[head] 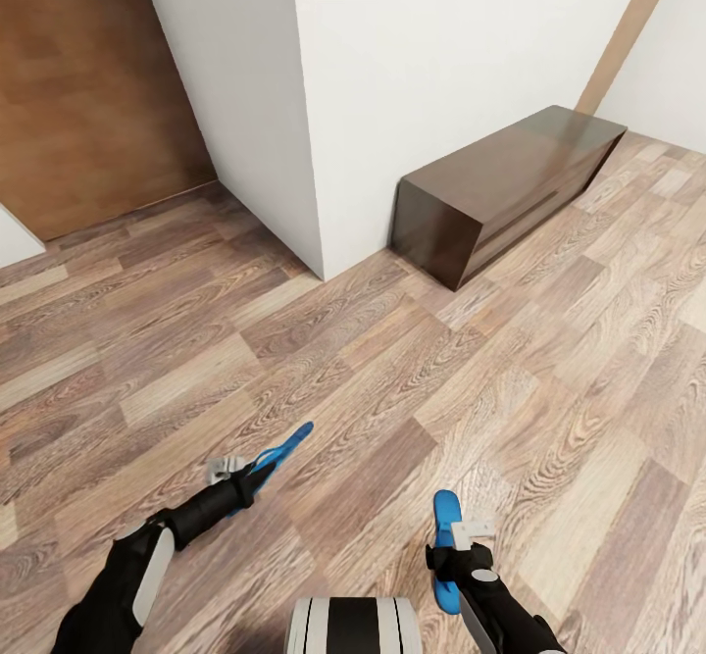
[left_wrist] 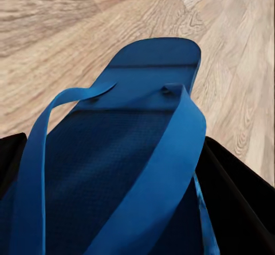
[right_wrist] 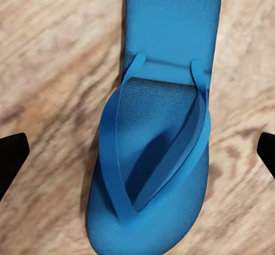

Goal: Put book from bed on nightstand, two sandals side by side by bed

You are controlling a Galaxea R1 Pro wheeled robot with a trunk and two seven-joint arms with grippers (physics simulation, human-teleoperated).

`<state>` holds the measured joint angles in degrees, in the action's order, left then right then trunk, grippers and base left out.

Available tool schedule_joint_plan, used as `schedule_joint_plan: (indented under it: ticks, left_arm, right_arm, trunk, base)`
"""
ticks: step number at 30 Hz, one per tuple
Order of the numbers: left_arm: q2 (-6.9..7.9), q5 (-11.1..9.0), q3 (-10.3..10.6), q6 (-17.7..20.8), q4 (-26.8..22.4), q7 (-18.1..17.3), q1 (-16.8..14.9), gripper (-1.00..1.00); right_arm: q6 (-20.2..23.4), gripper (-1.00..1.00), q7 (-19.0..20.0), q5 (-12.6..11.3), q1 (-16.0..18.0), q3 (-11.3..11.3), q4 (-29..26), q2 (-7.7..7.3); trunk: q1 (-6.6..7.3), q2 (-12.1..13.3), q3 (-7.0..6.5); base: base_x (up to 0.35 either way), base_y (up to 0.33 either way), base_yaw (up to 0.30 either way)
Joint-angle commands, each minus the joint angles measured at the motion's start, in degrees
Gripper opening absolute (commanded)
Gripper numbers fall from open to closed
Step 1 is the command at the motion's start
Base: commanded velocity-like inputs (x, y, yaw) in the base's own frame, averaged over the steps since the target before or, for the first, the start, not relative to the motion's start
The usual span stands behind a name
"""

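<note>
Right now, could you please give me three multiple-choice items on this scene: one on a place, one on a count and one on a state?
1. Where does the long dark-brown cabinet stand?
A) against the white wall
B) out in the middle of the floor
C) in front of the wooden door

2. How many blue sandals are there?
A) one
B) two
C) three

3. How is the right gripper?
A) shut on a sandal
B) open above a sandal
C) shut on nothing

Answers:
1 A: the cabinet sits with its back to the white wall.
2 B: the held sandal is in the left gripper, and the second sandal lies on the floor.
3 B: the right gripper has its fingertips spread wide, clear of the second sandal.
</note>
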<state>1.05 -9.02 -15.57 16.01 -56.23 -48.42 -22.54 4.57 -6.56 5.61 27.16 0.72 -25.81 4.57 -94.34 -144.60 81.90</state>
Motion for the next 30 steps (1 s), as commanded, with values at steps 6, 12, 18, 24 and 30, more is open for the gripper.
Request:
schedule_joint_plan:
  ticks: [6,12,18,24,30]
  left_arm:
    - [0.12,-0.7,-0.1,1.2,-1.2,-0.9,0.1,-1.0]
    - [1.32,-1.2,-0.4,1.4,-1.7,-1.6,0.1,-1.0]
    - [1.72,-1.7,-0.4,1.5,-1.8,-2.6,0.1,-1.0]
    - [1.68,-1.8,-0.3,1.5,-1.7,-2.7,0.1,-1.0]
    - [1.68,-1.8,-0.3,1.5,-1.7,-2.7,0.1,-1.0]
  right_arm:
    - [0.4,1.0,-0.2,0.7,0.0,0.1,-0.1,0.01]
    - [0.4,1.0,-0.2,0.7,0.0,0.0,-0.1,0.02]
    - [0.4,1.0,-0.3,0.8,0.0,0.1,-0.1,0.01]
    - [0.4,1.0,-0.3,0.8,0.0,0.0,-0.1,0.01]
    - [0.4,1.0,-0.3,0.8,0.0,0.0,-0.1,0.01]
  trunk:
    - [0.01,0.0,0.04]
    - [0.01,0.0,0.04]
    - [0.01,0.0,0.04]
    - [-0.15,-0.1,1.37]
    - [-0.3,-0.2,2.69]
  base:
    - [0.0,0.0,0.0]
    - [0.0,0.0,0.0]
    - [0.0,0.0,0.0]
    - [0.0,0.0,0.0]
    - [0.0,0.0,0.0]
